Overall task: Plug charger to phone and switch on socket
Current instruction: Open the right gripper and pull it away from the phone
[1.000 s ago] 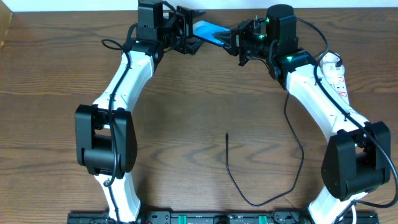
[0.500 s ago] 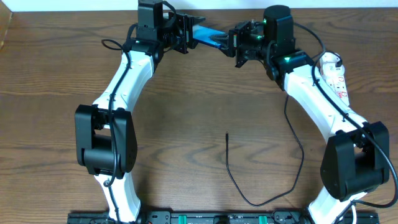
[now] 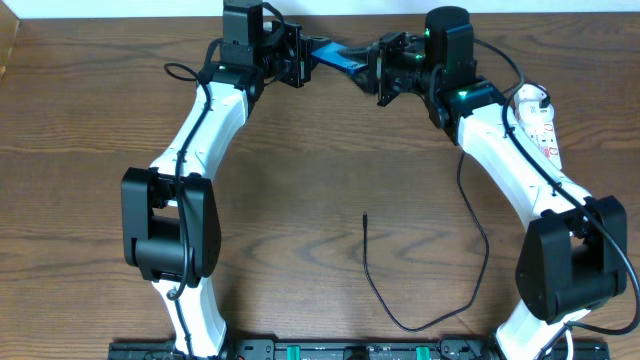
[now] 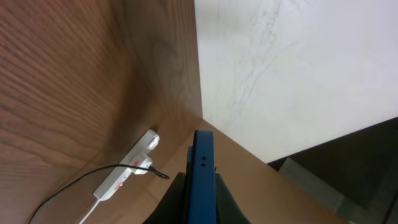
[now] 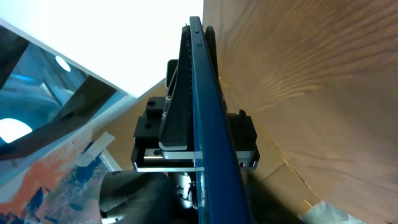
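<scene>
The phone (image 3: pixel 335 52), slim with a blue screen, hangs above the table's far edge between both grippers. My left gripper (image 3: pixel 308 58) is shut on its left end. In the left wrist view both jaws press the phone's blue edge (image 4: pixel 202 180). My right gripper (image 3: pixel 372 68) stands open around the other end. In the right wrist view the phone (image 5: pixel 208 124) runs edge-on between its jaws, and a gap shows beside the left finger (image 5: pixel 134 193). The charger (image 3: pixel 366 260) lies loose on the table, its plug tip pointing to the far side. The white socket (image 3: pixel 543 125) lies at the far right.
The charger's black cable loops toward the table's front edge, then runs up the right side to the socket (image 4: pixel 127 174). A white wall rises just behind the table's far edge. Both arms arch over the left and right sides of the table.
My left gripper has shut on the phone's left end. My right gripper, shut on the phone before, has opened. The phone has tilted slightly but stayed in nearly the same place.
</scene>
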Tool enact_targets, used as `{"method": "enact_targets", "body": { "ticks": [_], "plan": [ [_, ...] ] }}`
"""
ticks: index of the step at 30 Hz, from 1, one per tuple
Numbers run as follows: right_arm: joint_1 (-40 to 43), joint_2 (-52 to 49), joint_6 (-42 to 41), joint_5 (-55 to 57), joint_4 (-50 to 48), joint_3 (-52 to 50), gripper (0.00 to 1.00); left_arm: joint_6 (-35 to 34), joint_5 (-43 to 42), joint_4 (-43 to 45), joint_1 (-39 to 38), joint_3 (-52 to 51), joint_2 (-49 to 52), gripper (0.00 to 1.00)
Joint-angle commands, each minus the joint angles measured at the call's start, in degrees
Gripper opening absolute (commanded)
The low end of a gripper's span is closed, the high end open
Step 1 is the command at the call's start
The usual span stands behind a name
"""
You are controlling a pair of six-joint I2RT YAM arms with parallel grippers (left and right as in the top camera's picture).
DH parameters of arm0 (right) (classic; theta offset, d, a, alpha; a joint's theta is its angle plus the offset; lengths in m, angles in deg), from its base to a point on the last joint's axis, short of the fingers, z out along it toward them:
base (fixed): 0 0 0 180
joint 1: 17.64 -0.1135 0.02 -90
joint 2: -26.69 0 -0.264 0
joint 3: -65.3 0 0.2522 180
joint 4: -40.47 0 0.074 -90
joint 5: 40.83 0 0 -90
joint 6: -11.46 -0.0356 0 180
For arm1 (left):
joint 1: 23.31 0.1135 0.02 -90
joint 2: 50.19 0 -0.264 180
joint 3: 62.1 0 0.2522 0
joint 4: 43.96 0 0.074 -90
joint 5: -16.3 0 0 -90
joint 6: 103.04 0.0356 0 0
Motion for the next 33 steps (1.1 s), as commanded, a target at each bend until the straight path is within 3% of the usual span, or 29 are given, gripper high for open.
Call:
{"method": "enact_targets", "body": {
  "ticks": [1, 2, 4, 8, 11, 13, 16, 18, 20, 23, 26, 30, 33],
  "plan": [
    [-0.4, 0.5, 0.8, -1.7, 0.0, 1.1, 0.87, -0.3, 0.2, 0.5, 0.2, 0.5, -1.4, 0.07],
    [-0.3, 0.5, 1.4, -1.7, 0.0, 1.1, 0.99, -0.3, 0.2, 0.5, 0.2, 0.5, -1.4, 0.07],
    [0.0, 0.5, 3.3, -1.7, 0.0, 1.1, 0.99, -0.3, 0.2, 0.5, 0.4, 0.5, -1.4, 0.07],
    [2.5, 0.5, 15.0, -3.7, -1.2, 1.1, 0.99, 3.1, -0.9, 0.5, 2.5, 0.5, -1.4, 0.07],
    [5.6, 0.5, 25.1, -9.2, -1.8, 1.1, 0.99, 6.1, -7.5, 0.5, 5.5, 0.5, -1.4, 0.07],
    [7.3, 0.5, 27.3, -11.4, -1.8, 1.1, 0.99, 8.3, -12.6, 0.5, 7.2, 0.5, -1.4, 0.07],
    [9.9, 0.5, 30.4, -13.9, -2.1, 1.1, 0.98, 19.5, -24.2, 0.5, 10.8, 0.5, -1.4, 0.07],
    [11.3, 0.5, 34.8, -15.1, -2.5, 1.1, 0.99, 32.7, -33.4, -0.4, 12.9, 0.5, -1.4, 0.07],
    [11.6, 0.5, 38.9, -16.1, -2.2, 1.1, 0.99, 41.6, -41.7, -3.1, 14.4, 0.5, -1.4, 0.07],
    [11.2, 0.5, 39.0, -15.0, -0.7, 1.1, 0.99, 43.7, -44.0, -5.8, 15.4, 0.5, -1.4, 0.07],
    [10.2, 0.5, 41.8, -10.6, 5.7, 2.4, 0.99, 43.7, -44.0, -6.0, 15.9, 0.5, -1.4, 0.07],
    [8.2, 0.5, 56.3, 5.6, 31.3, 11.6, 0.99, 43.7, -42.2, -6.2, 16.0, 0.5, -1.4, 0.07],
    [6.5, 0.5, 63.5, 15.3, 43.8, 17.7, 0.99, 43.7, -41.4, -6.2, 16.0, 0.5, -1.4, 0.07]
  ]
}}
